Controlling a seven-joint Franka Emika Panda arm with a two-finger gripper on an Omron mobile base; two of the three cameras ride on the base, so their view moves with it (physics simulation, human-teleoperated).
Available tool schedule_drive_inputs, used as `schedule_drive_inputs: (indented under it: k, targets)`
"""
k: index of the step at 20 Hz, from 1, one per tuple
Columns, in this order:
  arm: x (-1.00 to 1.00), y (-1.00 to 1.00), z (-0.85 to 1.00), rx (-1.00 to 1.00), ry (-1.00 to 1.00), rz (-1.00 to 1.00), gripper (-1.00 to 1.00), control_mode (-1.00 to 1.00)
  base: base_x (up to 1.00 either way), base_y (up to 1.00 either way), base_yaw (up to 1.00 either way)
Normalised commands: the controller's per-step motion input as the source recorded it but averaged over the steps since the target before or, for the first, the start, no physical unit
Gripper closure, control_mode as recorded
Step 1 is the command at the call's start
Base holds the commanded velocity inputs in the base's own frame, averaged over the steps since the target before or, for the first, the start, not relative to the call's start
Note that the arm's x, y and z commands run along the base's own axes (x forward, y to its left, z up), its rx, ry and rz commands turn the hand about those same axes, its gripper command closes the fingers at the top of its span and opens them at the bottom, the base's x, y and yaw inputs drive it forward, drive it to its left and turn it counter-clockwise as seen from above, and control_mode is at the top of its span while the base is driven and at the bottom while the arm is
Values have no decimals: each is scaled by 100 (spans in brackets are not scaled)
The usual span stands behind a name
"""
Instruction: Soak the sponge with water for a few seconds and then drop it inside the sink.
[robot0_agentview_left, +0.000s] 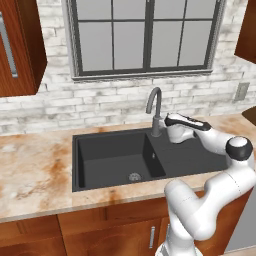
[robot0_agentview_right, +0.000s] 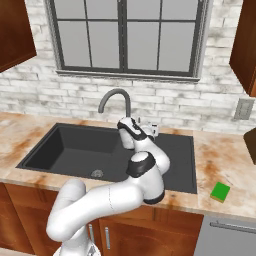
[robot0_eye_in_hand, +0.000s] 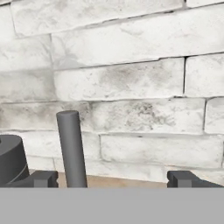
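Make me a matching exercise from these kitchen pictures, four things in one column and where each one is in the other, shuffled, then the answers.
Things:
1. sponge
2. faucet
3. drain
4. gripper

Places:
A. in the floor of the sink basin
B. on the counter, right of the drainboard
C. at the back edge of the sink, under the window
D. beside the faucet's upright lever, fingers open

Pairs: 1-B, 2-C, 3-A, 4-D
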Motion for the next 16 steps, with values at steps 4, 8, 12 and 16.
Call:
schedule_drive_inputs:
  k: [4, 8, 12, 16]
  targets:
    - [1, -38, -17, 0, 0, -14, -100, -100, 0, 0, 0]
    - [8, -38, -12, 0, 0, -14, -100, -100, 0, 0, 0]
    - [16, -50, -10, 0, 0, -11, -100, -100, 0, 0, 0]
    - [12, -61, -6, 0, 0, -9, -100, -100, 0, 0, 0]
